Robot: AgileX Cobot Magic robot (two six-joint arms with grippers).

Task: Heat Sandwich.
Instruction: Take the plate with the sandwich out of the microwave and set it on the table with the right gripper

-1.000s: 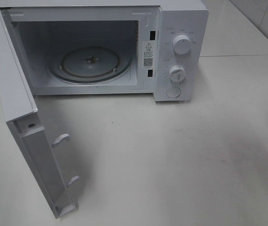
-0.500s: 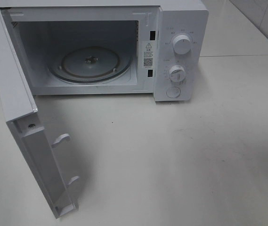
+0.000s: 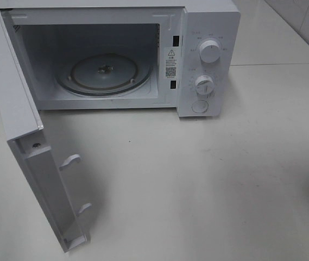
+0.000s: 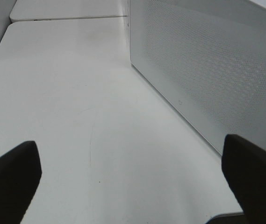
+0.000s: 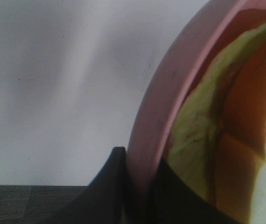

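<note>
The white table (image 3: 208, 179) fills most of the high view, and neither arm shows in that view. At its far side stands a white microwave (image 3: 208, 16), its door (image 3: 24, 136) swung wide toward the left side of that view. Inside, the glass turntable (image 3: 104, 73) lies bare. Two round knobs (image 3: 209, 52) and a button sit on the control panel at the right of the cavity.

The left wrist view adds what the high camera misses: the perforated outer face of the microwave door (image 4: 207, 70) seen from close beside it, with bare table (image 4: 67, 93) running alongside. The left hand (image 4: 133, 175) is spread as wide as it goes, its two dark fingertips (image 4: 11, 179) at opposite edges of the picture, with nothing between them.

Only the right wrist view shows the sandwich (image 5: 226, 135): it lies on a pink plate (image 5: 170, 93), outside the high camera's field. Pale green filling and tan-brown crust show close against the rim. The right hand (image 5: 140, 186) is pressed nearly together, pinching the plate's rim, one dark finger (image 5: 104, 186) outside the rim and the other inside, next to the sandwich.
</note>
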